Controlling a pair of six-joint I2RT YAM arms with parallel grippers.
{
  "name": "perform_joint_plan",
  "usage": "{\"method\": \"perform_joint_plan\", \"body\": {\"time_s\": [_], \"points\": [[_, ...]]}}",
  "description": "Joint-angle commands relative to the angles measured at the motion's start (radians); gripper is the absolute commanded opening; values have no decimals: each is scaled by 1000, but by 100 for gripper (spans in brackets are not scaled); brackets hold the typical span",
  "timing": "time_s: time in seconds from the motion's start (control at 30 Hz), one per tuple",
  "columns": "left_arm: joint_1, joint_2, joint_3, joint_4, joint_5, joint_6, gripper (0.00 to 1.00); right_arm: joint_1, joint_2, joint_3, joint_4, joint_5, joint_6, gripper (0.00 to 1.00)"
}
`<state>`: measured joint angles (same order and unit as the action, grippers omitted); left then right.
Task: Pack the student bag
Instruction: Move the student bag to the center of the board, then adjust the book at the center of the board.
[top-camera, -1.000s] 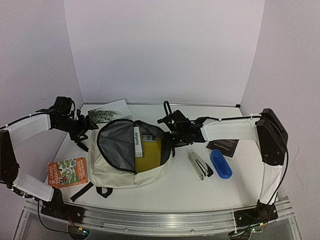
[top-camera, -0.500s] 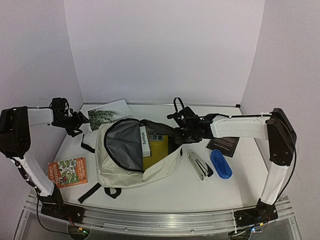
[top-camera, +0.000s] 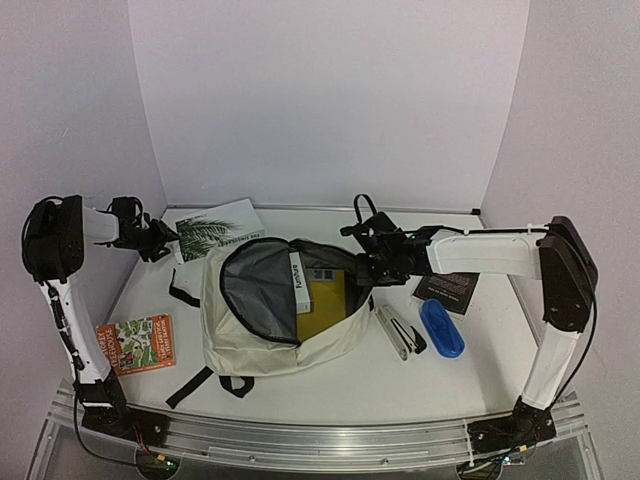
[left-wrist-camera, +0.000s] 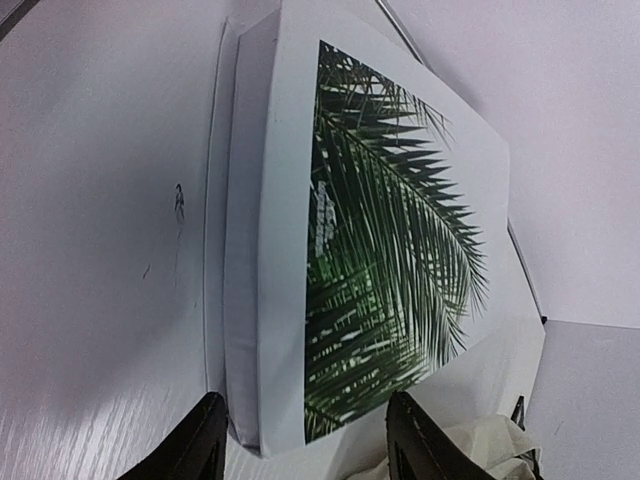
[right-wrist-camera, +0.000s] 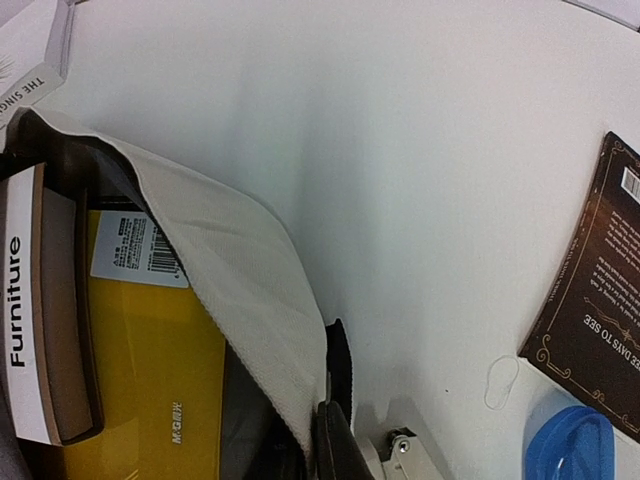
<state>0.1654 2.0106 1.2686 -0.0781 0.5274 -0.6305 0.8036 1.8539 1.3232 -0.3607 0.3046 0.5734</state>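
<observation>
View from above: a cream fabric student bag (top-camera: 250, 345) with black straps lies open-mouthed at the middle of the white bench (top-camera: 400, 385), a white book lettered "Furniture" (top-camera: 297, 282) and a yellow plastic folder (top-camera: 325, 308) inside it. The right tool (top-camera: 362, 270) is clenched on the bag's right rim. Right of the bag lie a dark brown printed card (top-camera: 447, 292) and a blue oval case (top-camera: 441, 328); left of it, to the near side, an illustrated green-and-orange book (top-camera: 137, 343). The left tool (top-camera: 165, 243) sits behind and left of the bag, at a white book with a palm-leaf cover (top-camera: 222, 226). From the left wrist, the black fingers (left-wrist-camera: 205, 445) stand parted either side of the palm book's near corner; whether they press it cannot be told. From the right wrist, the bag's cream rim runs down to the tool, over folder and "Furniture" book.
</observation>
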Motion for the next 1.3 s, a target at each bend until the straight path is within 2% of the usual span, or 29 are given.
{"method": "perform_joint_plan", "body": {"time_s": [0.0,0.1,0.23,0.6,0.73,0.93,1.1,1.27], "points": [[1,62,92,58,67,19,49,-1,-52,-10,-7,15,13,7],[2,93,120,43,72,28,43,-2,-50,-9,-7,10,16,7],[1,123,138,32,82,26,31,-1,-50,-3,-7,7,20,7],[1,195,189,24,117,8,13,-1,-58,-6,-8,9,22,7],[2,190,188,42,148,29,1,-2,-63,-9,-7,10,22,8],[1,103,118,145,219,36,0,-1,-62,-1,-7,11,19,9],[1,-24,3,270,285,-34,0,-2,-55,8,-7,12,13,10],[1,-148,-105,341,288,-90,0,-2,-46,19,-7,9,6,10]]}}
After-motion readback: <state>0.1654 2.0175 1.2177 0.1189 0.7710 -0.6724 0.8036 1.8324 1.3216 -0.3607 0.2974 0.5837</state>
